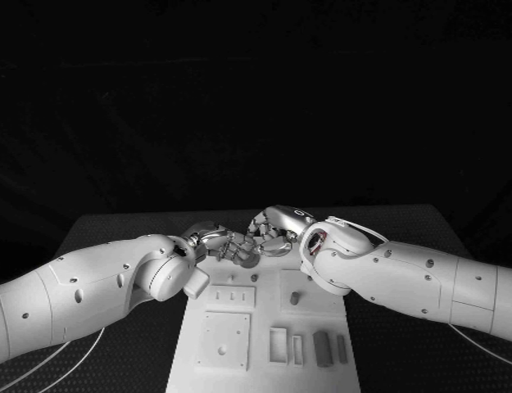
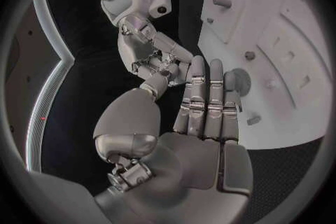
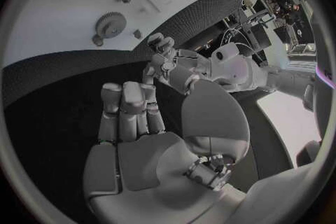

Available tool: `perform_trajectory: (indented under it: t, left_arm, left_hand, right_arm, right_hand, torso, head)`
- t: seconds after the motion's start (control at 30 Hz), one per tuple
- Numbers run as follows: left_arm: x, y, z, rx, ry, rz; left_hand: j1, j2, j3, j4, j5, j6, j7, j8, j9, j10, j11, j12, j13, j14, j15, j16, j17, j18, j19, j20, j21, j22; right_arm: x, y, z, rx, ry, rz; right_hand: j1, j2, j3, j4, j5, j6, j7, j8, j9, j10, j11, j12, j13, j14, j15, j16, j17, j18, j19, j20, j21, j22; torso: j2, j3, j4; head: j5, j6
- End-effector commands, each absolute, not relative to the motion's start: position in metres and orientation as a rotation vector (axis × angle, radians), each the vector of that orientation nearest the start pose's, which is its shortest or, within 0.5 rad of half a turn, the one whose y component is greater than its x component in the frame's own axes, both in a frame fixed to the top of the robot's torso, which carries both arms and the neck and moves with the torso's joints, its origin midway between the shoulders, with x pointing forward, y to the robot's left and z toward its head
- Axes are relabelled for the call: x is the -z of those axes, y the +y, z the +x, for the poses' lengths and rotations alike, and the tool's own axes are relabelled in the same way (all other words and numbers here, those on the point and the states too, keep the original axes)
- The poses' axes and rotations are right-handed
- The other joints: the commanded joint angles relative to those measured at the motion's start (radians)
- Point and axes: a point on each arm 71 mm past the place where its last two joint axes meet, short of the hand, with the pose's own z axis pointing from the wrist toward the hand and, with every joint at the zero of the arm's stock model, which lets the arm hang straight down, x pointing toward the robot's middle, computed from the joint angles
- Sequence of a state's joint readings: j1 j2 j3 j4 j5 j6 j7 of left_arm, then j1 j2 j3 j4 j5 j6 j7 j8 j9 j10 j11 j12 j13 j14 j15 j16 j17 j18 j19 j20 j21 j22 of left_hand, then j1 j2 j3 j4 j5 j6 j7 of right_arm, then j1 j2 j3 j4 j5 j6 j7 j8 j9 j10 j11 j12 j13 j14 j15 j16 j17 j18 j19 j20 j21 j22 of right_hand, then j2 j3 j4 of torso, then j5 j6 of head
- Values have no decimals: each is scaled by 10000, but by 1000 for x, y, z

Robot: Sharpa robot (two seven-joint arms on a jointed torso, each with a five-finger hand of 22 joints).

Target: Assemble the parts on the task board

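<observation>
Matt white task board (image 1: 268,344) (smooth plastic, seemingly), glossy metallic left hand (image 2: 203,123)

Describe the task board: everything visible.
The task board is a white, matte-looking rectangular plate lying flat in the middle of the black table, long side running away from the robot. It has raised square panels, slots, small pegs and a gear. Both hands meet over its far end; contact is unclear.

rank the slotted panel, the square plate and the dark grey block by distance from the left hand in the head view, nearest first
1. slotted panel: at the board's far end, closest to the left hand.
2. square plate: left side of the board, nearer the robot.
3. dark grey block: right side of the board, nearer the robot.
</observation>
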State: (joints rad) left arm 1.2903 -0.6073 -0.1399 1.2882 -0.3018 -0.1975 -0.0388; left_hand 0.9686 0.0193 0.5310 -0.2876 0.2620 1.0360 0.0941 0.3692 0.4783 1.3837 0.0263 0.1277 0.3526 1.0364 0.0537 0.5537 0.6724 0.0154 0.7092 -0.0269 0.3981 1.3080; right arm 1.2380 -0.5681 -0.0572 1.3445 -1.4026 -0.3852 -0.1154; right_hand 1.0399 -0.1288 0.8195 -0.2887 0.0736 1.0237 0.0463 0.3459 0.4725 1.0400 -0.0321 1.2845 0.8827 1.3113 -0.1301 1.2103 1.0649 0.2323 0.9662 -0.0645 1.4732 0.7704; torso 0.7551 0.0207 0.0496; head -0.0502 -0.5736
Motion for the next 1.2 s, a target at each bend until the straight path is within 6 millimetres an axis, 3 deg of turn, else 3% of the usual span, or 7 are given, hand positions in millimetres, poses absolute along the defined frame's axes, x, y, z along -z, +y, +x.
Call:
perform_trajectory:
  t: [0.03,0.17,0.27,0.4,0.77,1.07,1.2]
  left_arm:
    - [204,151,527,11864,19221,-8592]
    - [204,153,528,11765,19160,-8612]
    - [204,155,528,11690,19209,-8572]
    - [205,156,528,11666,19258,-8563]
    - [206,156,527,11486,19613,-8163]
    - [209,170,531,9936,20036,-6927]
    - [211,177,531,9147,20287,-6492]
  left_hand:
    - [43,201,-30,29,24,160,-75,70,130,71,-45,69,27,-34,-32,59,-13,-154,-67,3,62,245]
    - [47,244,-65,11,142,189,-103,128,267,120,-72,127,70,7,-60,107,-20,-154,-100,3,118,244]
    - [52,255,-79,4,211,203,-119,160,354,148,-88,165,98,39,-80,143,-21,-154,-118,1,151,243]
    - [46,257,-101,-1,320,221,-142,205,485,182,-109,217,139,76,-106,191,-23,-154,-161,8,195,244]
    - [47,236,-125,-17,501,244,-178,258,706,236,-144,304,208,134,-153,274,-26,-154,-244,18,285,249]
    - [78,173,-155,-11,591,270,-204,276,930,306,-180,401,284,247,-212,397,-19,-154,-75,-106,584,259]
    - [33,-6,-196,-10,1295,408,-270,314,1159,523,-294,626,425,516,-369,695,65,-154,288,-348,1066,269]
  right_arm:
    - [176,-109,514,-7552,16055,-1513]
    - [176,-113,515,-7598,16085,-1284]
    - [176,-116,515,-7654,16090,-1062]
    - [177,-119,517,-7680,16143,-920]
    - [177,-145,527,-7585,15825,-88]
    - [177,-195,547,-7319,15396,1601]
    - [175,-215,558,-7194,15292,2505]
  right_hand:
    - [-47,7,73,-9,69,588,295,159,132,59,-18,-54,23,10,-89,-37,-11,295,17,-57,-34,9]
    - [-94,-42,49,-9,211,575,300,142,122,53,-15,-83,43,8,-88,-51,-11,295,23,-60,-50,10]
    - [-295,-205,-169,-7,563,478,325,82,96,2,10,-158,60,-4,-71,-84,-15,295,28,-51,-73,14]
    - [-560,-497,-686,-14,472,124,424,-114,21,-155,95,-297,27,-78,-2,-145,-15,295,-17,-28,-131,5]
    - [-593,-918,-1683,19,556,-1938,1179,-1183,-427,-1116,831,-776,-232,-872,710,-730,-207,272,-776,402,-770,-157]
    - [-872,-843,-2179,46,1417,-1969,1235,-1072,-350,-1371,889,-845,-505,-1161,769,-985,-437,295,-1110,762,-1004,-172]
    - [-862,-798,-2199,47,1480,-1953,1228,-1051,-341,-1368,882,-837,-539,-1160,764,-985,-455,295,-1113,788,-1009,-167]
  torso:
    - [2,-4,3]
    - [1,-3,3]
    - [2,-3,-1]
    - [0,3,-9]
    - [0,3,10]
    - [-9,17,-11]
    - [-1,19,-16]
  head:
    - [-17,-7]
    - [-22,1]
    - [-16,-4]
    - [-8,-5]
    - [-19,-1]
    - [54,-15]
    - [65,-48]
